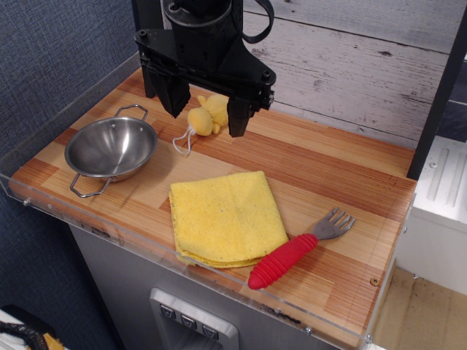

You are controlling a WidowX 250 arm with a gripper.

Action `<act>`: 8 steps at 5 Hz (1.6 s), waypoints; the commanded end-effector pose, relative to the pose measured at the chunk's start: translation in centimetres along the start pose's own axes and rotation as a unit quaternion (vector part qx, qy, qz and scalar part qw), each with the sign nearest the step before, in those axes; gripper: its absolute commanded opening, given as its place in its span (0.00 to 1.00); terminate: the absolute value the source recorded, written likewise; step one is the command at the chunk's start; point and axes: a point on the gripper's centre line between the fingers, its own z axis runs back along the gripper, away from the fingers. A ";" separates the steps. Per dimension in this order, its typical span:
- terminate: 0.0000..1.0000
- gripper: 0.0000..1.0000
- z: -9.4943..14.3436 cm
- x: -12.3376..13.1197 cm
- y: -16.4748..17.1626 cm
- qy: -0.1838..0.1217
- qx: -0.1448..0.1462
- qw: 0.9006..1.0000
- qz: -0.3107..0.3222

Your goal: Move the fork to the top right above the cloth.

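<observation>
Presently the fork [298,249] lies flat at the lower right of the frame, its long axis running diagonally: the ribbed red handle points to the lower left, the small grey four-tined head to the upper right. The handle's side sits just beside, possibly touching, the right edge of the cloth [227,218], a folded, roughly square yellow fabric lying flat at lower centre.

Support is a striped wooden board [328,164] with a clear plastic rim, backed by a whitewashed plank wall [365,65] and a blue textured wall on the left.

A round steel bowl [111,149] with two wire handles stands at left. A small yellow plush toy [206,116] lies at upper centre.

The black gripper [206,109] hangs above the toy, fingers spread apart, grasping nothing, well apart from the fork.
</observation>
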 end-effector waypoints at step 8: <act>0.00 1.00 -2.3 -3.0 -4.9 0.011 -0.030 0.996 -0.089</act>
